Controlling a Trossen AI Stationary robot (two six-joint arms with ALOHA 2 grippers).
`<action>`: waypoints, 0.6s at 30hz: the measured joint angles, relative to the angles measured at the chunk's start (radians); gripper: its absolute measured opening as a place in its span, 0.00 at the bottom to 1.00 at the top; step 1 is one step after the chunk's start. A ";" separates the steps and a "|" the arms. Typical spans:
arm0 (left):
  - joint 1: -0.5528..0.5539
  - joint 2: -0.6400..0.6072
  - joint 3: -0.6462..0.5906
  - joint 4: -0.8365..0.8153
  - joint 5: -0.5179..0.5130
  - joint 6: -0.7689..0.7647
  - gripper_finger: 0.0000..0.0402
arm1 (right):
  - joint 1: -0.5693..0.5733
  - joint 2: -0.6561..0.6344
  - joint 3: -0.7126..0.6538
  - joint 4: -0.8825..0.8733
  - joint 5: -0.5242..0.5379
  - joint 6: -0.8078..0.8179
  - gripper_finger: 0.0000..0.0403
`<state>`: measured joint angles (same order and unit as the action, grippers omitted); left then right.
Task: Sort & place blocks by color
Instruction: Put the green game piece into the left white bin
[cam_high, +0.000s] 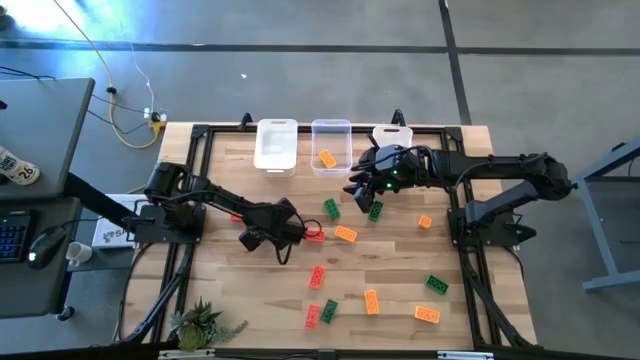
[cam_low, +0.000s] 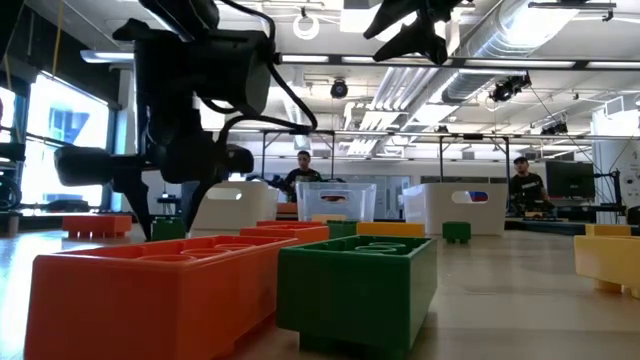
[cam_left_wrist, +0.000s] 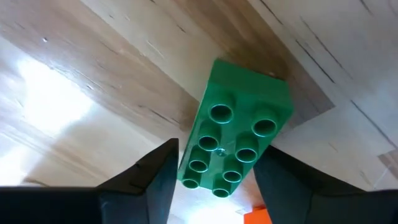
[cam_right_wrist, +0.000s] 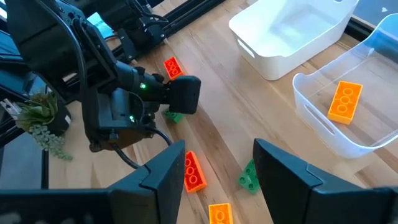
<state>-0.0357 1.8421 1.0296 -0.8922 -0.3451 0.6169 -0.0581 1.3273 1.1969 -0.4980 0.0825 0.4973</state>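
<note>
My left gripper (cam_high: 262, 238) stands left of the table's middle, pointing down, closing on a green block (cam_left_wrist: 239, 127) that the high view hides under it. A red block (cam_high: 313, 235) and an orange block (cam_high: 345, 234) lie just to its right. My right gripper (cam_high: 362, 190) hangs open and empty in front of the bins, near two green blocks (cam_high: 332, 208) (cam_high: 375, 210) lying on the table. More red, orange and green blocks lie flat along the near side. One orange block (cam_right_wrist: 345, 101) lies in the translucent bin (cam_high: 330, 148). My left gripper (cam_left_wrist: 214, 180) has the green block between its two fingers by the long sides, near one end (cam_left_wrist: 205, 177). The fingers come from above, pointing down, across the block's width; its studs face up. In the low view the block (cam_low: 168, 228) sits about at table level; it is not lifted.
Three bins stand in a row at the far edge: a white bin (cam_high: 276, 145), the translucent one, and another white bin (cam_high: 393, 133) partly under the right arm. A small plant (cam_high: 205, 322) sits at the near left corner. People are in the room beyond the table.
</note>
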 joint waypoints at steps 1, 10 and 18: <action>0.000 -0.004 -0.001 0.001 0.005 -0.013 0.44 | 0.000 0.000 0.000 0.000 0.005 0.000 0.44; 0.004 -0.020 -0.002 0.008 0.018 -0.116 0.28 | 0.000 0.000 0.000 0.000 0.019 0.013 0.44; 0.012 -0.035 -0.003 0.032 0.029 -0.194 0.28 | 0.000 0.000 0.000 0.000 0.018 0.026 0.44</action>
<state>-0.0239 1.8069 1.0267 -0.8603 -0.3161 0.4224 -0.0581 1.3273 1.1969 -0.4976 0.1001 0.5236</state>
